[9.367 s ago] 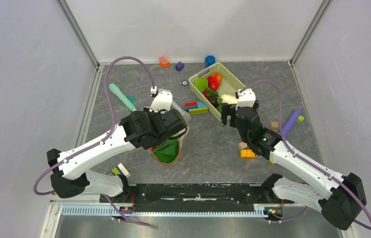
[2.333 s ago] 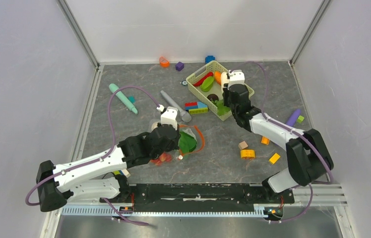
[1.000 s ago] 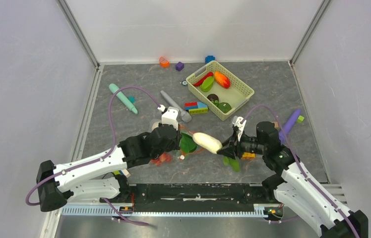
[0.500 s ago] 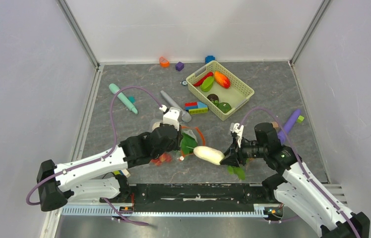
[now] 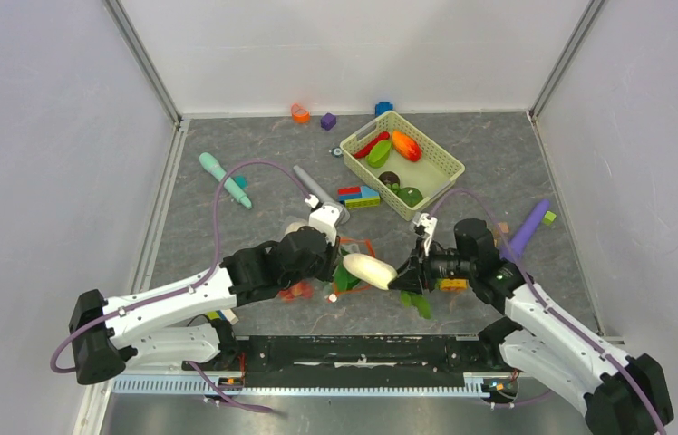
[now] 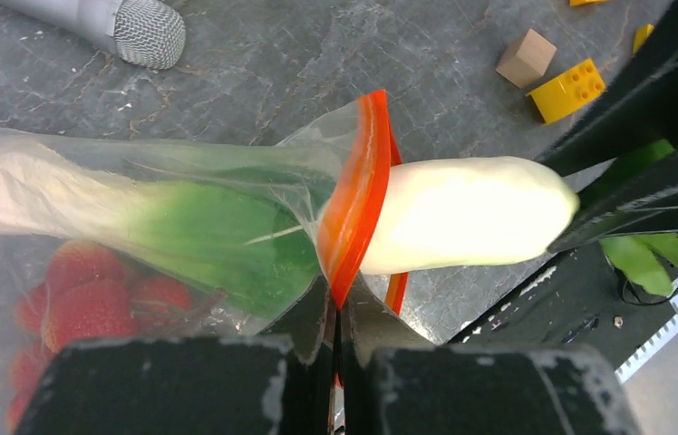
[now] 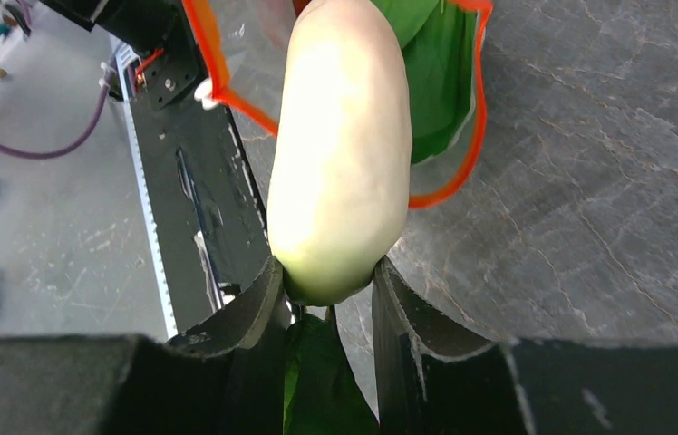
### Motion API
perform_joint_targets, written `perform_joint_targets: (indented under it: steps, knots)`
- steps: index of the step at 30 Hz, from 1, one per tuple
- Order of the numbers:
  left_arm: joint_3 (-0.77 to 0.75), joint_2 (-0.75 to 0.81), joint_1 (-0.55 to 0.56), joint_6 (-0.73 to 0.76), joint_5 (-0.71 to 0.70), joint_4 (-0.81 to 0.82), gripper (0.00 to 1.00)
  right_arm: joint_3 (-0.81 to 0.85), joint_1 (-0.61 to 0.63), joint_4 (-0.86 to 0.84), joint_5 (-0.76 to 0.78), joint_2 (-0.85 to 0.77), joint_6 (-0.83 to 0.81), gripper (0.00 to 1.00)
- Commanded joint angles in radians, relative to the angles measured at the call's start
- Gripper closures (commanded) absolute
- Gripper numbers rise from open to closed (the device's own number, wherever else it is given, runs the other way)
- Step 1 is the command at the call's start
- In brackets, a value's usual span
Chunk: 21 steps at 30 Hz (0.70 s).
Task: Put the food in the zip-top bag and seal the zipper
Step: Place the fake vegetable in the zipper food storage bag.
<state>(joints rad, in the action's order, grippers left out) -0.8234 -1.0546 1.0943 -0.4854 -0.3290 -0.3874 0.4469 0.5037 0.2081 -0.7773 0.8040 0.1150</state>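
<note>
My left gripper (image 6: 337, 313) is shut on the orange-red zipper (image 6: 353, 199) at the mouth of the clear zip-top bag (image 6: 91, 181), holding it up and open. Inside lie a bok choy (image 6: 181, 227) and red berries (image 6: 82, 294). A white radish (image 5: 367, 270) hangs level, with my right gripper (image 7: 328, 281) shut on its leafy end. Its tip pokes through the bag's mouth (image 7: 462, 145). Green radish leaves (image 7: 326, 381) hang behind the fingers. In the top view the left gripper (image 5: 337, 248) and right gripper (image 5: 405, 276) face each other.
The pale green basket (image 5: 451, 168) at the back right holds an orange-red piece (image 5: 405, 145), green pieces (image 5: 378, 152) and a dark purple one (image 5: 390, 178). Grey (image 5: 320, 195), teal (image 5: 224, 178) and purple (image 5: 527, 231) sticks lie around. Building blocks (image 5: 358, 196) and a yellow block (image 5: 451, 284) are scattered nearby.
My right gripper has carried the radish left, and its tip now sits in the bag's mouth. The left gripper has shifted slightly right, still holding the zipper edge.
</note>
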Motion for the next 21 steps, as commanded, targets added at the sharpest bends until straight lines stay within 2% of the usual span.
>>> perform_joint_targets:
  steps: [1, 8, 17, 21]
  knots:
    - [-0.027, -0.008, -0.002, 0.059, 0.087, 0.051, 0.98, -0.019, 0.054, -0.274, 0.055, 0.065, 0.171, 1.00]
    - [-0.028, -0.008, -0.002, 0.061, 0.147, 0.058, 0.98, -0.025, 0.189, -0.509, 0.316, 0.199, 0.373, 1.00]
    - [-0.017, -0.001, 0.003, 0.065, 0.238, 0.088, 0.98, 0.028, 0.280, -0.661, 0.517, 0.406, 0.610, 1.00]
    - [-0.014, 0.001, 0.005, 0.065, 0.259, 0.097, 0.98, 0.003, 0.321, -0.841, 0.603, 0.457, 0.711, 1.00]
